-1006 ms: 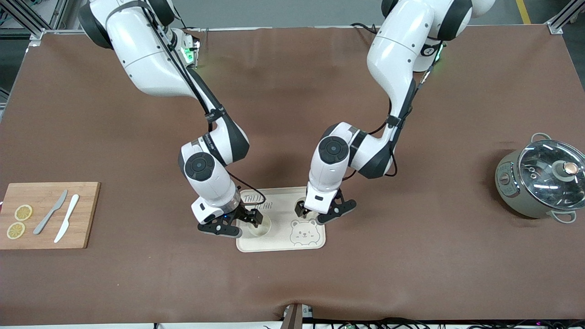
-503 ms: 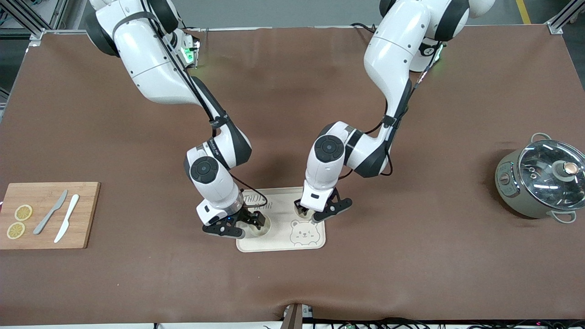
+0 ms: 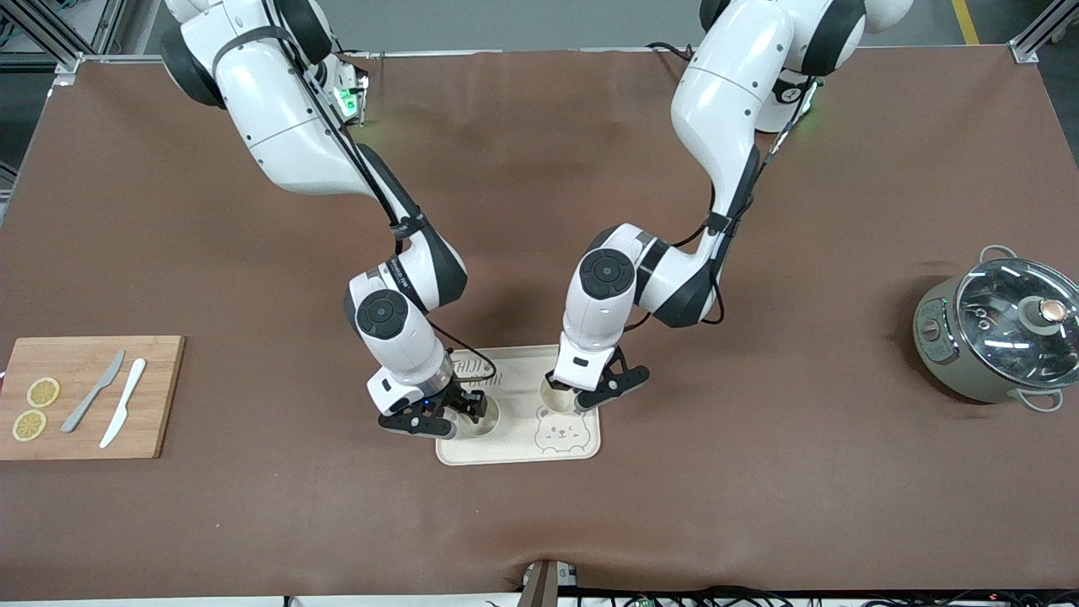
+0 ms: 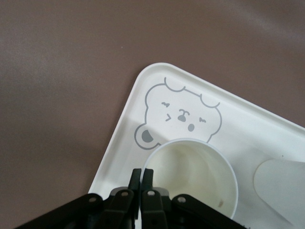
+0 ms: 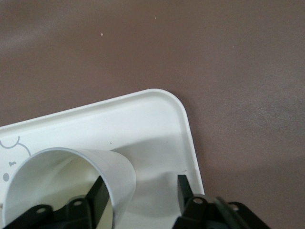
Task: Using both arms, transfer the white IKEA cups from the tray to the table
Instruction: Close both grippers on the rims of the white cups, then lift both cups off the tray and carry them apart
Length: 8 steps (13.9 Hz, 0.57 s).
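Note:
Two white IKEA cups stand on the cream bear-printed tray (image 3: 582, 447). One cup (image 3: 480, 423) is at the tray's end toward the right arm. My right gripper (image 3: 462, 411) is open and straddles its wall: in the right wrist view one finger is inside the cup (image 5: 66, 176), the other outside over the tray (image 5: 157, 109). The other cup (image 3: 552, 389) is beside the bear print. My left gripper (image 3: 566, 394) is shut on its rim; the left wrist view shows the fingertips (image 4: 151, 174) pinching the cup's (image 4: 190, 176) wall.
A wooden cutting board (image 3: 84, 438) with two knives and two lemon slices lies at the right arm's end of the table. A grey pot with a glass lid (image 3: 999, 329) stands at the left arm's end. Brown table around the tray.
Both grippers have come down slightly, each staying at its cup. The left gripper's cup is still on the tray.

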Tool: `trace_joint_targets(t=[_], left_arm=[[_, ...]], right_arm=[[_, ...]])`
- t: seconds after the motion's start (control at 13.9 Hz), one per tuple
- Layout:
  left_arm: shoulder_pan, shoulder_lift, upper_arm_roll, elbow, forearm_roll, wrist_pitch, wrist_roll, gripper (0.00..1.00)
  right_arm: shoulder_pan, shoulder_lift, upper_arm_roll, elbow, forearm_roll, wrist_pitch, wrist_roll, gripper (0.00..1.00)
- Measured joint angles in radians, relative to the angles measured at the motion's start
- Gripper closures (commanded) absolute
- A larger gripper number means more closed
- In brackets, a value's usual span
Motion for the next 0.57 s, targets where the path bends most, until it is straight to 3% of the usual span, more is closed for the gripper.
trace_joint_targets(t=[0.14, 0.36, 0.57], left_arm=[[0.002, -0.002, 0.005, 0.011, 0.0, 0.0, -0.001, 1.0], [0.004, -0.018, 0.029, 0.019, 0.0, -0.025, -0.001, 1.0], [0.019, -0.051, 0.049, 0.02, 0.0, -0.081, 0.005, 1.0]], right_arm=[[0.0, 0.0, -0.001, 0.0, 0.0, 0.0, 0.0, 0.75], [0.0, 0.001, -0.002, 0.0, 0.0, 0.0, 0.0, 1.0], [0.0, 0.002, -0.002, 0.002, 0.0, 0.001, 0.0, 1.0]])
